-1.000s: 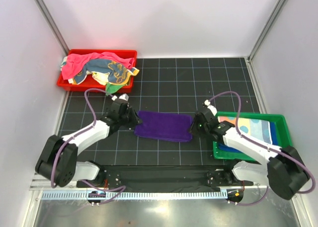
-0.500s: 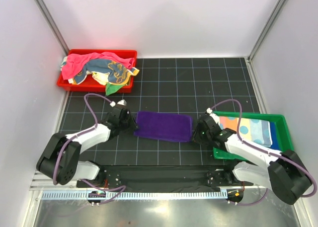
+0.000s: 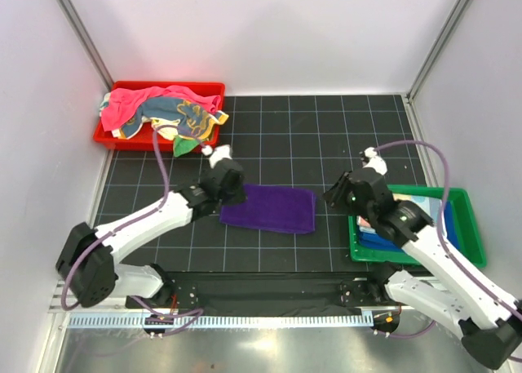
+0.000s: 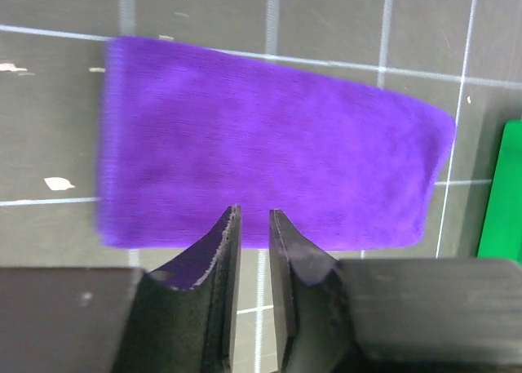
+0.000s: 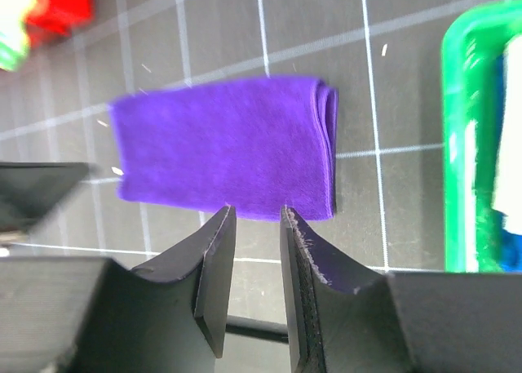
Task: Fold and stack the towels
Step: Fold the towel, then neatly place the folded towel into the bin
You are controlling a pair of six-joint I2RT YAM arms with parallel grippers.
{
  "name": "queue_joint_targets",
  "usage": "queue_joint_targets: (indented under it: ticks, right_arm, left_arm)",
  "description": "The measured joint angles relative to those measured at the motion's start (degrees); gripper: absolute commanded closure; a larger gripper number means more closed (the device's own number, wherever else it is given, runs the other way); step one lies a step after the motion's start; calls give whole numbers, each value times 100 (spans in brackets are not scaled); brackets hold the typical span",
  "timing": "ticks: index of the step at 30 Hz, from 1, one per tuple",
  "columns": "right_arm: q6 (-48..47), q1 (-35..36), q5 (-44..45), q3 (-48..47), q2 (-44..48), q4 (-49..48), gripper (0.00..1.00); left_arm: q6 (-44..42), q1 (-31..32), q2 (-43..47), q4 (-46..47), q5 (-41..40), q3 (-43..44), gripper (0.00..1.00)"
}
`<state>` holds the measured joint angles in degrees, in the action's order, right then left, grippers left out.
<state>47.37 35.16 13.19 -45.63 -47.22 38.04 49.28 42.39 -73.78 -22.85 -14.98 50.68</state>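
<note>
My left claw (image 4: pixel 254 219) and right claw (image 5: pixel 257 218) are both parted just a narrow crack, nothing in either. Between them the folded purple towel (image 3: pixel 269 208) lies flat mid-frame on the worktop (image 3: pixel 326 136). More towels (image 3: pixel 163 112) are heaped in the red tray (image 3: pixel 209 86), upper left.

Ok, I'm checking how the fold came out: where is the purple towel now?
In the top view, the purple towel lies folded on the black mat, mid-table between the left gripper and right gripper, left of the green tray.

Bright even light, soft shadows, purple towel (image 4: pixel 269 144) edges motion-blurred in wrist views
</note>
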Motion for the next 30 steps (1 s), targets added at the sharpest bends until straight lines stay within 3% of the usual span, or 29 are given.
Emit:
queue_joint_targets:
  ticks: [5,12,22,30]
  right_arm:
    - [-85,0,393,-831,909,903,62]
    - [-205,0,769,-1912,1762,1878,62]
    - [-439,0,977,-2365,2092,2889,60]
    - [-527,0,960,-2428,2240,3106,60]
  left_arm:
    - [317,1071,-1185,-275,-793,946,60]
    - [706,2026,-3250,-839,-1690,2959,48]
    - [1257,2658,-5630,-2566,-2592,6196,39]
    - [1539,2719,-6210,-3497,-2758,6756,37]
